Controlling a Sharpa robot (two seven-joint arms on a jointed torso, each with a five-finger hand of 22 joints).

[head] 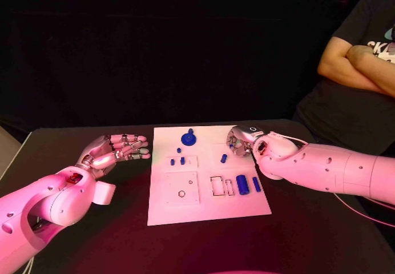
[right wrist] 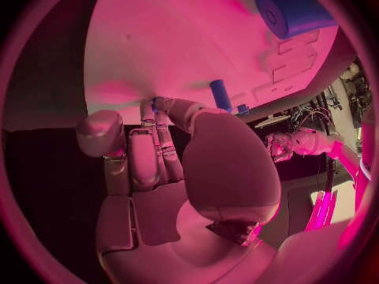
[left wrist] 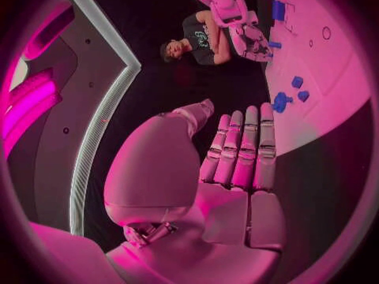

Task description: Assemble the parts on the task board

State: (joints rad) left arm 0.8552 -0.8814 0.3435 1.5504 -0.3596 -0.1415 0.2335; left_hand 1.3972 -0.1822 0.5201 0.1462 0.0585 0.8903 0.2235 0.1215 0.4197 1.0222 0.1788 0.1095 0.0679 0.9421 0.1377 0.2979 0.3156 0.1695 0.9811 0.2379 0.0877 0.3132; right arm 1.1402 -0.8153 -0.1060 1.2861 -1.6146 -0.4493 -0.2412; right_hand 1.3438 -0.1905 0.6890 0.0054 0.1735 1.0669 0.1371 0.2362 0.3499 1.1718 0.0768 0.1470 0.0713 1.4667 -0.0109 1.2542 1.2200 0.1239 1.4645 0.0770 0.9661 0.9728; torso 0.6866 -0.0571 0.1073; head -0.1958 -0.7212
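The white task board (head: 206,208) lies mid-table. On it are blue parts: a round knobbed piece (head: 188,138), short pegs (head: 177,161), a peg (head: 223,158), a thick cylinder (head: 242,182) and a thin one (head: 256,184). My left hand (head: 115,151) hovers palm sideways beside the board's left edge, fingers apart and holding nothing. My right hand (head: 244,141) bends down over the board's far right part. In the right wrist view a bit of blue (right wrist: 155,100) shows at its fingertips, near the peg (right wrist: 221,94). Whether it grips that piece is unclear.
Rectangular slots (head: 221,186) and a square recess with a small hole (head: 181,189) are cut into the board. Black tabletop (head: 321,228) surrounds it. A person (head: 354,74) stands with folded arms beyond the far right corner.
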